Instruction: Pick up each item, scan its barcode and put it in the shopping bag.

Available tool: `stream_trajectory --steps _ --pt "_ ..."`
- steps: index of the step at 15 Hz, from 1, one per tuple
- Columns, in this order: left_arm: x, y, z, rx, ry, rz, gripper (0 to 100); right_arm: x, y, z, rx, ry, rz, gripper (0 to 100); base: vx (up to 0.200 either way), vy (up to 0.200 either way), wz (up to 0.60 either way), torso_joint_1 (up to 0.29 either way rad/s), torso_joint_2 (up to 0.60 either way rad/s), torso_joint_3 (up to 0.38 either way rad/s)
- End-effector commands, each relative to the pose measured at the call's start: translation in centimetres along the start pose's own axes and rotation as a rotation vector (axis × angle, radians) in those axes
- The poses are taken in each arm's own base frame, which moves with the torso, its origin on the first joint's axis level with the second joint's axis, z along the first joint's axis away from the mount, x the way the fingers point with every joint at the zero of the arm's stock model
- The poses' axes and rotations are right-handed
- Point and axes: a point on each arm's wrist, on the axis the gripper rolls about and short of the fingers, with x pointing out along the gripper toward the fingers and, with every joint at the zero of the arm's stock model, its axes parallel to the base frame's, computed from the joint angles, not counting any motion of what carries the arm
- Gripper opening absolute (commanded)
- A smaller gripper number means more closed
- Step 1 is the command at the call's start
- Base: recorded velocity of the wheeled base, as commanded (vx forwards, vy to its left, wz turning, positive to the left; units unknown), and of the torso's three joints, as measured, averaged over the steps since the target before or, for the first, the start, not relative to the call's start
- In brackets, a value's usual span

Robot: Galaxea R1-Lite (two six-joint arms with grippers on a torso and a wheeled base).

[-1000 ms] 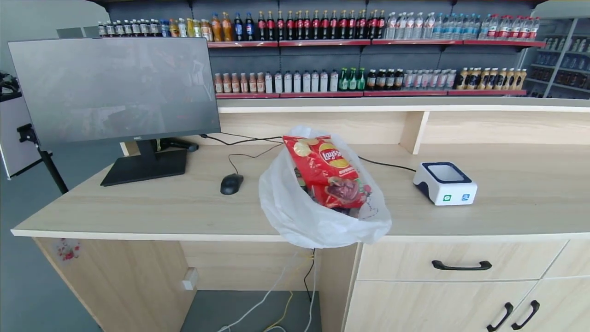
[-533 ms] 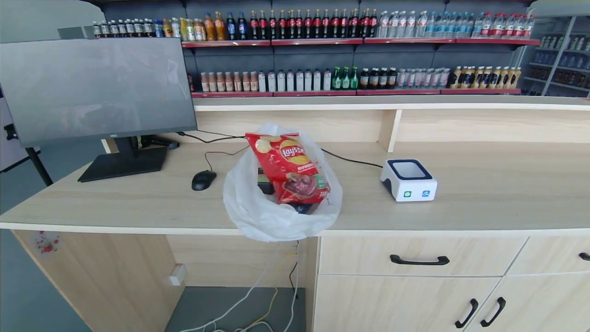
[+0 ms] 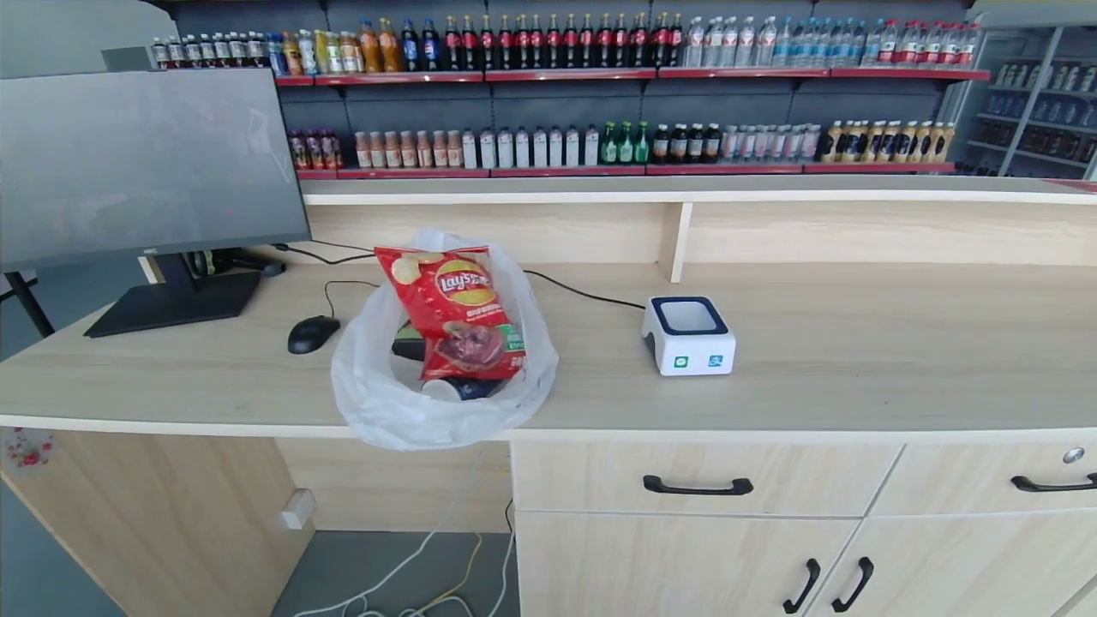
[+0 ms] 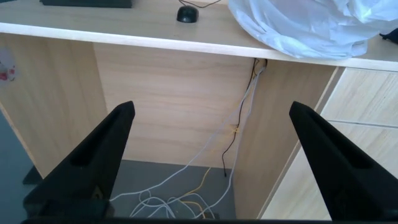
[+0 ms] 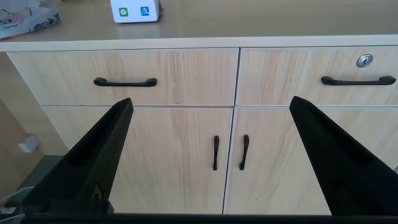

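A white plastic shopping bag (image 3: 377,403) sits at the counter's front edge, and it hangs a little over the edge in the left wrist view (image 4: 298,28). A red chip packet (image 3: 450,308) stands upright in it, with dark items below. The white barcode scanner (image 3: 688,336) stands to the bag's right; its front shows in the right wrist view (image 5: 134,10). My left gripper (image 4: 211,158) is open, low in front of the counter's open bay. My right gripper (image 5: 211,158) is open, low in front of the drawers and cupboard doors.
A monitor (image 3: 141,163) and a black mouse (image 3: 313,333) stand on the wooden counter (image 3: 857,360) left of the bag. Cables (image 4: 186,193) hang down into the bay. Drawers with black handles (image 5: 124,81) lie below the counter. Bottle shelves (image 3: 600,51) line the back wall.
The head view has shifted: everything on the counter now sits further left in the picture, so the camera moved. The bag, packet and scanner keep their places on the counter.
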Motion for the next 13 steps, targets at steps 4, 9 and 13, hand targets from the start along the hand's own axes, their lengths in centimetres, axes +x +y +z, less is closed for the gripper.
stream_trajectory --steps 4,9,13 --pt "0.00 0.00 -0.01 0.000 0.000 0.000 100 0.01 0.00 -0.01 0.000 0.002 -0.001 100 -0.150 0.000 0.00 -0.001 0.01 0.003" --pt "0.00 0.00 -0.01 0.000 0.000 0.000 100 0.01 0.00 -0.01 0.002 0.002 -0.001 100 -0.200 0.000 0.00 0.002 0.01 0.003" --pt "0.00 0.00 0.01 -0.001 -0.001 0.000 100 0.01 0.00 -0.01 -0.003 0.002 -0.001 100 0.000 0.000 0.00 0.000 0.00 0.000"
